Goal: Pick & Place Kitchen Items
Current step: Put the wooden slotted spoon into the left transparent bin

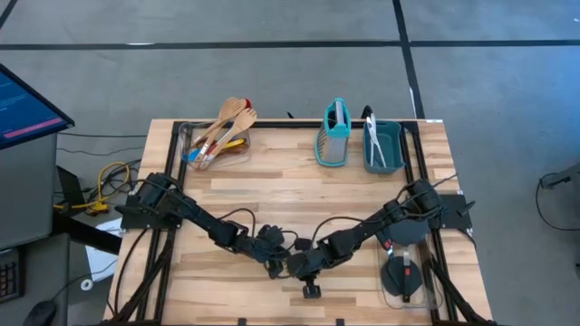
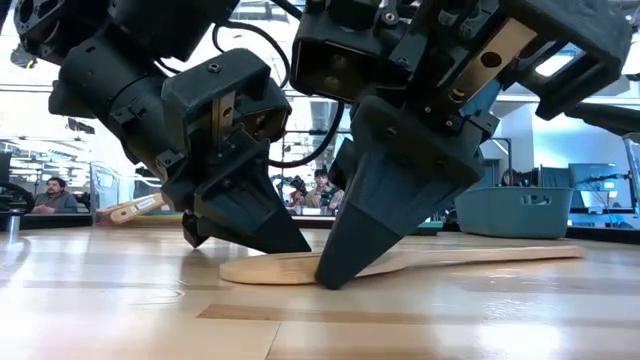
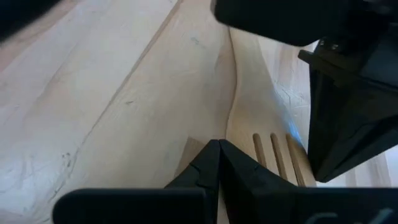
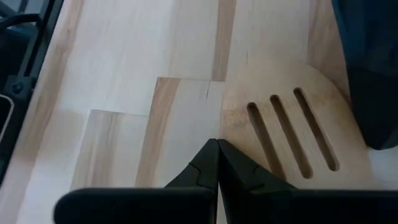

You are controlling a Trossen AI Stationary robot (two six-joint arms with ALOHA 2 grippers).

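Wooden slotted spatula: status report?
Both grippers, left and right, shut, tips down at the wooden slotted spatula. Spatula flat on table, ungripped. Nothing blocking.

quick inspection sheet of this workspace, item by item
surface: wooden table, bare in the middle
job's things: slotted wooden spatula flat at the near edge; wooden and coloured utensils in a clear container; teal grater
clutter: teal bin holding cutlery; black utensils near right
grippers: left gripper and right gripper both shut, tips down at the spatula
cables: yellow cable left of the table
surroundings: monitor; people seated behind
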